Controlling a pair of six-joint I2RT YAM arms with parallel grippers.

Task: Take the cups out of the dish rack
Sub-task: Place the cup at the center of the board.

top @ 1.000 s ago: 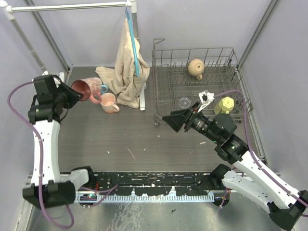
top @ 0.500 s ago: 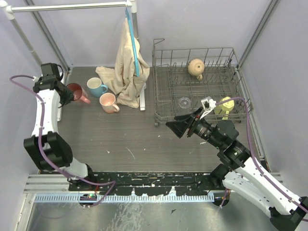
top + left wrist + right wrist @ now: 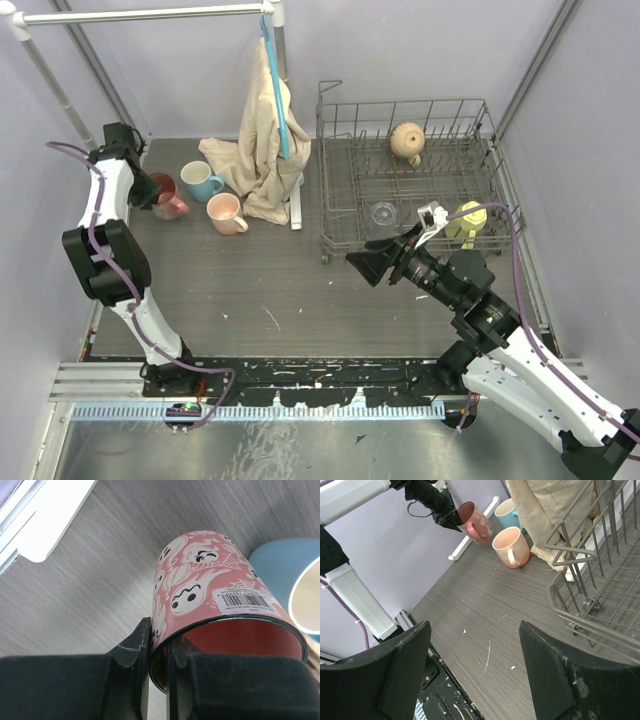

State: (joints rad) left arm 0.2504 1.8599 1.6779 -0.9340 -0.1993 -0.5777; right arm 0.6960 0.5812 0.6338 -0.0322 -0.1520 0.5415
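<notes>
**Left end effector [image 3: 157, 647] lowers ghost mug at the far-left corner**

Clamped on the rim of the pink ghost mug [image 3: 215, 595], it had one finger inside the wall and one outside. A second earlier it had carried that mug high and tilted by the left edge. Now the mug was low near the far-left corner of the table [image 3: 280, 290], just beside the light blue mug [image 3: 200, 180] and near the salmon mug [image 3: 226, 213]. Whether its base touched the table could not be told. Release looked like the step in hand.

The mug was glossy pink with white ghosts and a barcode sticker by the rim.

Right end effector [image 3: 475, 670], fingers wide apart and empty, had barely moved. It hovered off the near-left corner of the dish rack [image 3: 400, 103], which still held the tan mug [image 3: 407, 139], yellow-green mug [image 3: 468, 217] and clear glass [image 3: 383, 212].
</notes>
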